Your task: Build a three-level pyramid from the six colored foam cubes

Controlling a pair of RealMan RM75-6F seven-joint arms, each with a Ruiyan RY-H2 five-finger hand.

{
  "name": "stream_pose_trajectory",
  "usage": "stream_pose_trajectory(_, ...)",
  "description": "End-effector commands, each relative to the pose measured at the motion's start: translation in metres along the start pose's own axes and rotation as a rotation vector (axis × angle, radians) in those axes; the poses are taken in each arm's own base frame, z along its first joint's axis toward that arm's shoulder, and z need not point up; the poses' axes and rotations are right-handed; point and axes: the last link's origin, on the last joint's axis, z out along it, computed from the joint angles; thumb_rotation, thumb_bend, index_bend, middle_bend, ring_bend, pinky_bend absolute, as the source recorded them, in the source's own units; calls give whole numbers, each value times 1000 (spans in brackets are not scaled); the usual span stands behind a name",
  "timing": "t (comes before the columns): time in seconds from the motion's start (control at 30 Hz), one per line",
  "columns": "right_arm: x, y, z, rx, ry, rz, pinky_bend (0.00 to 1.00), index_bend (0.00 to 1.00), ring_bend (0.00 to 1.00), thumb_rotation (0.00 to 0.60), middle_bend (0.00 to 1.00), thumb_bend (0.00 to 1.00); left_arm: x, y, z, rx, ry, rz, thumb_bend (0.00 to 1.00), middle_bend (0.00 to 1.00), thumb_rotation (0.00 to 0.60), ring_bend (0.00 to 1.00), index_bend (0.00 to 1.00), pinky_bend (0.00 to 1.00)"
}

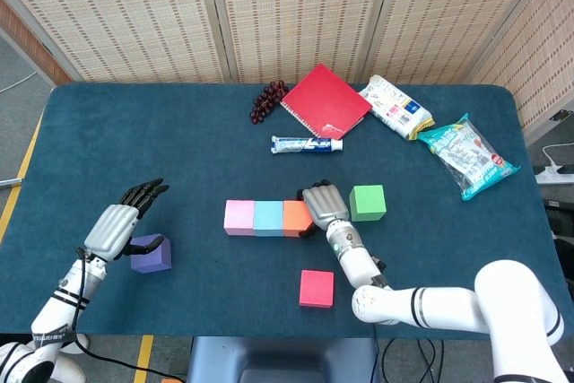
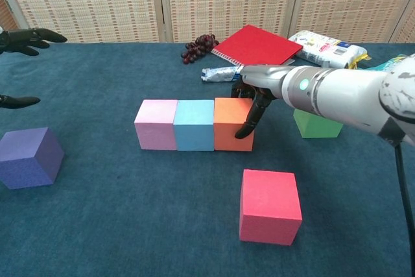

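A pink cube (image 1: 239, 217) (image 2: 155, 124), a light blue cube (image 1: 268, 218) (image 2: 194, 125) and an orange cube (image 1: 295, 218) (image 2: 231, 124) stand in a tight row mid-table. My right hand (image 1: 321, 205) (image 2: 256, 98) holds the orange cube between its thumb in front and its fingers behind. A green cube (image 1: 368, 202) (image 2: 316, 124) sits just right of that hand. A red cube (image 1: 316, 288) (image 2: 270, 205) lies nearer the front. My left hand (image 1: 121, 222) hovers with fingers spread over the purple cube (image 1: 151, 254) (image 2: 29, 157) at the left; only its fingertips (image 2: 26, 38) show in the chest view.
At the back lie dark grapes (image 1: 267, 100), a red notebook (image 1: 325, 101), a toothpaste tube (image 1: 307, 144) and two snack packets (image 1: 395, 107) (image 1: 466, 155). The toothpaste tube (image 2: 224, 73) lies just behind my right hand.
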Motion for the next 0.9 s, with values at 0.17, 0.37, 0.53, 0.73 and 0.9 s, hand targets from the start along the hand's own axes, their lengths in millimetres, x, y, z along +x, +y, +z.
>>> stream_pose_trajectory(0.17, -1, 3, 1, -12, -5, -7, 269, 574, 334, 600, 487, 234, 0, 0, 0, -2, -1, -1, 310, 1, 600, 0, 73, 94)
stream_pose_trajectory(0.37, 0, 0, 1, -6, -5, 2, 269, 571, 334, 600, 487, 234, 1, 0, 0, -3, 2, -1, 311, 0, 600, 0, 72, 94)
stream_pose_trajectory(0.53, -1, -1, 2, -6, -8, 1, 268, 571, 334, 600, 487, 234, 1, 0, 0, 1, 1, -2, 311, 0, 600, 0, 71, 94)
stream_pose_trajectory(0.73, -1, -3, 4, -7, -9, 4, 261, 566, 333, 600, 487, 234, 0, -1, 0, 2, -1, -5, 312, 0, 600, 0, 71, 94)
stream_pose_trajectory(0.9, -1, -4, 5, -5, -12, 5, 237, 517, 313, 600, 487, 234, 0, -2, 0, 5, 0, -6, 311, 0, 600, 0, 71, 94)
